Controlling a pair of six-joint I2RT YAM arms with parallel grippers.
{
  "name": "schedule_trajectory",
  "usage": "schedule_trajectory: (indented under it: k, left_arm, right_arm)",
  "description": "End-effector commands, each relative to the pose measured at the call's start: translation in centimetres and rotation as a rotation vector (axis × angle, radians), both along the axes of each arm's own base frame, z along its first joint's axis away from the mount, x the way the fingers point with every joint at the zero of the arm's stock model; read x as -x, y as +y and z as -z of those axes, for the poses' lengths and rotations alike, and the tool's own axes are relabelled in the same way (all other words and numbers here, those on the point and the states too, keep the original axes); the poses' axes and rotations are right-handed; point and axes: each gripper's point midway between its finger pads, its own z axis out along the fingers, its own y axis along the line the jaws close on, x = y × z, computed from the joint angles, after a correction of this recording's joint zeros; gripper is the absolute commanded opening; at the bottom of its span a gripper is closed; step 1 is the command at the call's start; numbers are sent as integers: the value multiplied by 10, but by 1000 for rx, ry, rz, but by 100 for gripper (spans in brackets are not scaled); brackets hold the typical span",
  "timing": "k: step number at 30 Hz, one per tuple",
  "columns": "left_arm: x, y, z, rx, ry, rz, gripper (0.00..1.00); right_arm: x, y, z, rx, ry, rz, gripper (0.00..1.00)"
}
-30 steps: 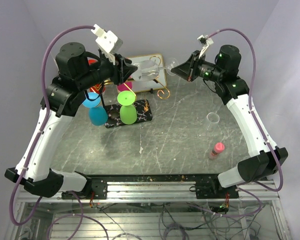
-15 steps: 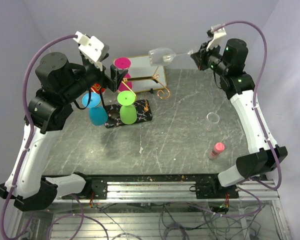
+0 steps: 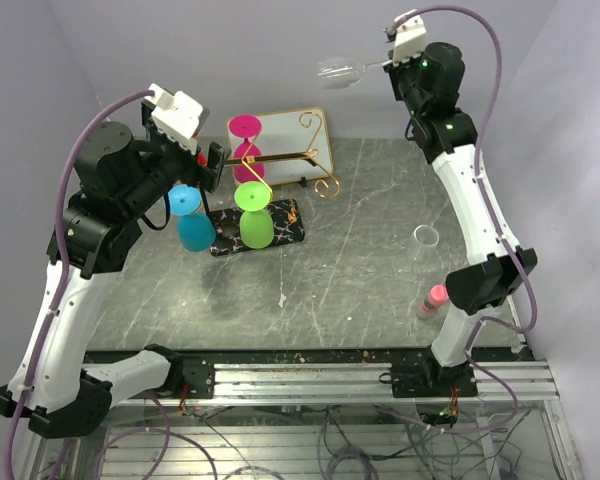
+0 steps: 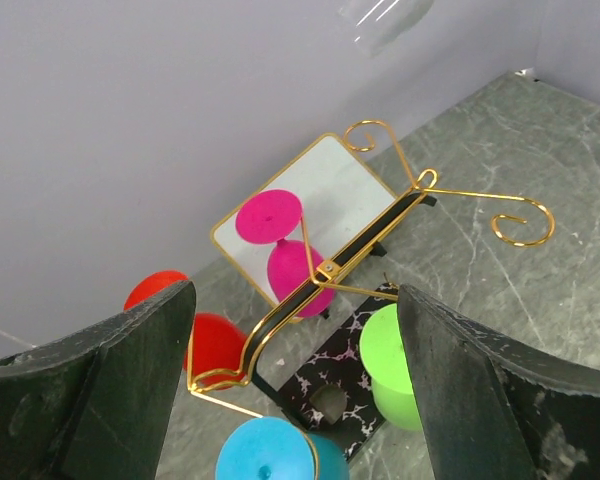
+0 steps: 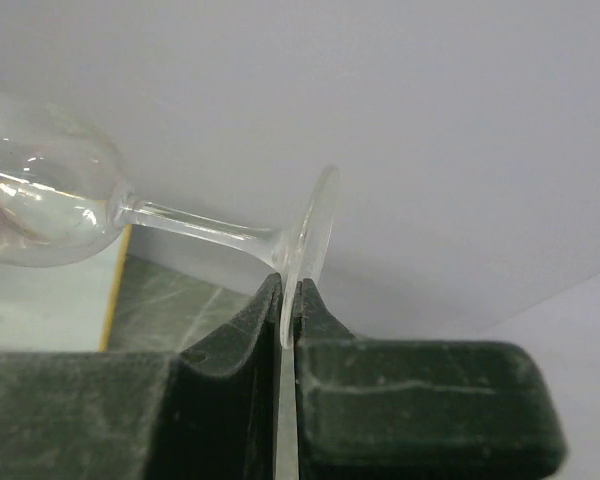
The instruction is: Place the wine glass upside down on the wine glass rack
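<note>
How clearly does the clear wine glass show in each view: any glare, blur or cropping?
Top external: wine glass pale, low contrast against the wall. Right wrist: stem and foot in focus, bowl cropped at the left with bright glints. Left wrist: only a sliver of bowl at the top edge.

Standing here, I can't make out any writing at all: no lettering, label, brand, number or sign is legible in any of the views.
</note>
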Motion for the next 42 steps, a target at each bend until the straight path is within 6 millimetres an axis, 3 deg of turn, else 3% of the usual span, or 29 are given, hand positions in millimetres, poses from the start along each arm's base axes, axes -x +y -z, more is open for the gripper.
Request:
schedule_trajectory:
  k: [1,10,12,17,27,35,42]
  left_arm:
    - [3,17,-11,11,-49,-49,91]
    - [5,24,-14,8,-57,-66,91]
    - [4,24,-11,3,-53,-65,91]
    - [3,24,-6,-3,-44,-64,90]
    - [7,26,-13,1,-58,-62,90]
    - [10,31,-20,8,-72,-77,90]
    - [10,34,-22,15,-77,-84,90]
  right_arm:
    - [-14,-4,-31,130,-136,116,0]
    - [-59,16,4,417,-152,116,0]
    - [-73,25,26,472,-135,84,0]
    - [-85,48,47,584,-151,-36,0]
    - [-88,92,77,844,-215,-307,0]
    - [-78,123,85,916,-273,-509,0]
    - [-72,140,77,940,-330,-601,0]
